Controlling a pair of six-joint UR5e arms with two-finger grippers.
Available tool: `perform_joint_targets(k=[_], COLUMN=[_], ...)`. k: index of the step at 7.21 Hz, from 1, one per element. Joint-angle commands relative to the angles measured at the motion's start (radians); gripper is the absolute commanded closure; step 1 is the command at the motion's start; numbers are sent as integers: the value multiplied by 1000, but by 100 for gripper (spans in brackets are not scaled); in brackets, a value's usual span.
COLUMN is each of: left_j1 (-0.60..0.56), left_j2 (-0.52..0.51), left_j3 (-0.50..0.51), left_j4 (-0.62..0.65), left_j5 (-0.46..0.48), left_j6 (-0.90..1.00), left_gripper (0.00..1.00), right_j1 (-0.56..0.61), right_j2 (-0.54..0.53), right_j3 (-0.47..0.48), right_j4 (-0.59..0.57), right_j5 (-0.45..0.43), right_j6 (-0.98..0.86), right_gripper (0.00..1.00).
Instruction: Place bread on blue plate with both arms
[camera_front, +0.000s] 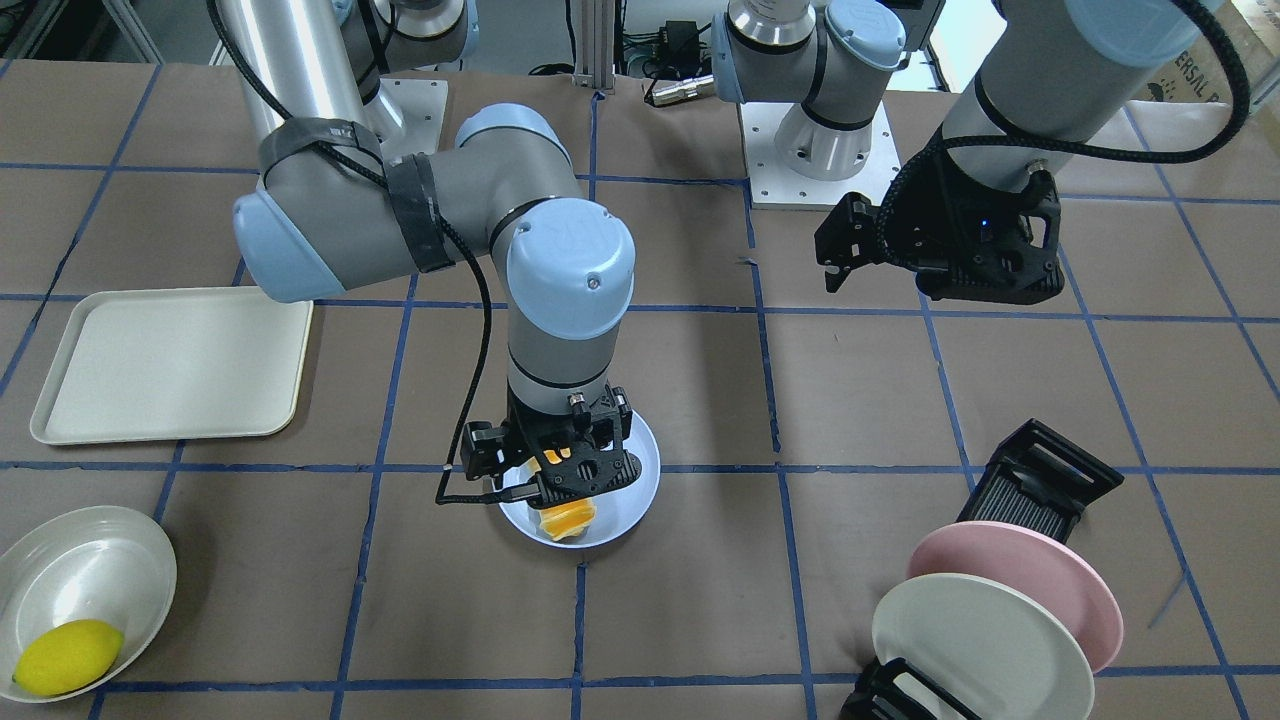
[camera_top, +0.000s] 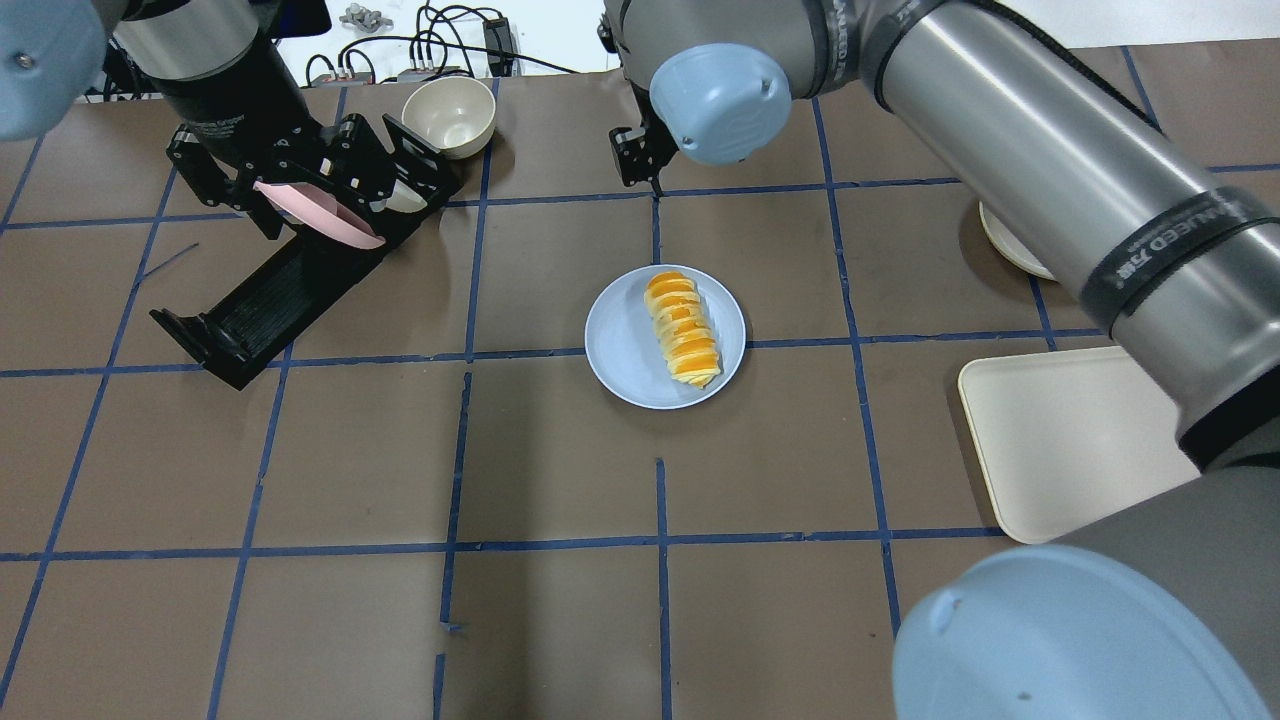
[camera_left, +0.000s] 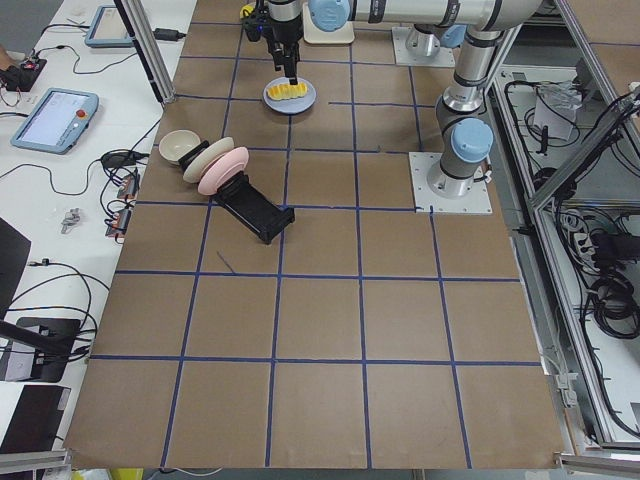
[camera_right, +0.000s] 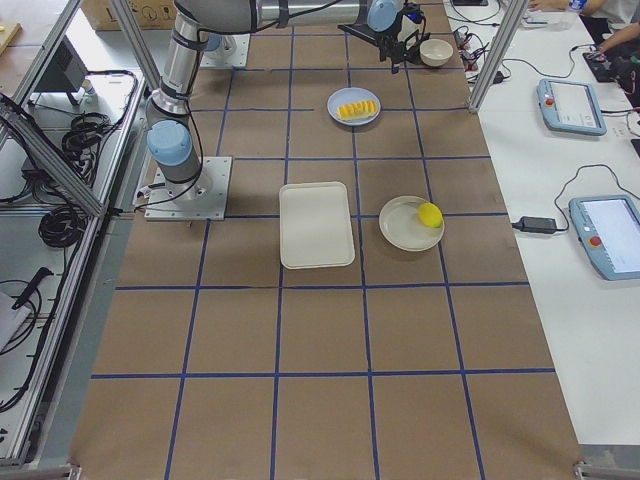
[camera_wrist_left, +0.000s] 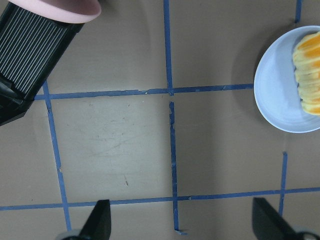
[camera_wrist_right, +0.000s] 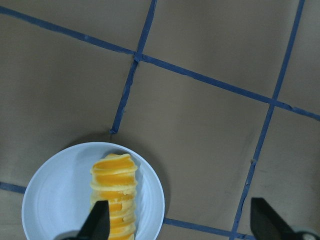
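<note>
Table (camera_top: 560, 600): wears brown paper crossed by blue tape lines.
Right arm (camera_front: 400, 210): reaches in over the middle of the table and points straight down.
Left arm (camera_front: 1040, 90): hangs raised on the robot's left side.
Cream tray (camera_front: 170, 365): lies flat on the robot's right, well apart from the blue plate.
Black rack (camera_front: 1040, 485): lies on the robot's left and holds two plates on edge, tilted.
Right gripper (camera_wrist_right: 180, 225): hovers over the blue plate, clear of the bread, and shows fingers spread wide with nothing between.
Left gripper (camera_wrist_left: 182, 222): hangs near the rack, well apart from the blue plate, likewise spread wide and empty.
Pink plate (camera_front: 1020, 580): leans in the rack.
White plate (camera_front: 975, 640): leans just in front of the pink one.
Blue plate (camera_top: 625, 350): sits flat at mid-table.
White dish (camera_front: 60, 560): rests near the tray and carries the lemon.
Cream bowl (camera_top: 455, 115): stands just beside the rack's plate end.
Bread (camera_top: 682, 328): lies flat on the blue plate, towards its right half in the overhead view, touched by neither gripper.
Lemon (camera_front: 68, 655): rests at the dish's edge.
</note>
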Motion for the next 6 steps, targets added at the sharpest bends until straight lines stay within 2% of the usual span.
perform_joint_targets(k=[1, 2, 3, 4, 5, 6], left_j1=[-16, -20, -20, -20, -20, -20], left_j2=[3, 5, 2, 0, 2, 2], left_j3=[-11, -11, -13, -13, -13, -13], left_j4=[1, 4, 30, 32, 30, 32], left_j5=[7, 10, 8, 8, 7, 11], left_j6=[-26, -13, -19, -19, -20, -20], left_gripper=[0, 0, 0, 0, 0, 0], right_j1=[-18, -38, -96, -182, -243, -270], right_j2=[-5, -16, -42, -78, -138, -204], right_j3=[-41, -29, -29, -25, -5, 36], right_j4=[-121, -201, -147, -70, 24, 77], right_j5=[-47, -46, -41, 64, 121, 123], right_j6=[-10, -27, -59, -97, -137, -145], right_gripper=[0, 0, 0, 0, 0, 0])
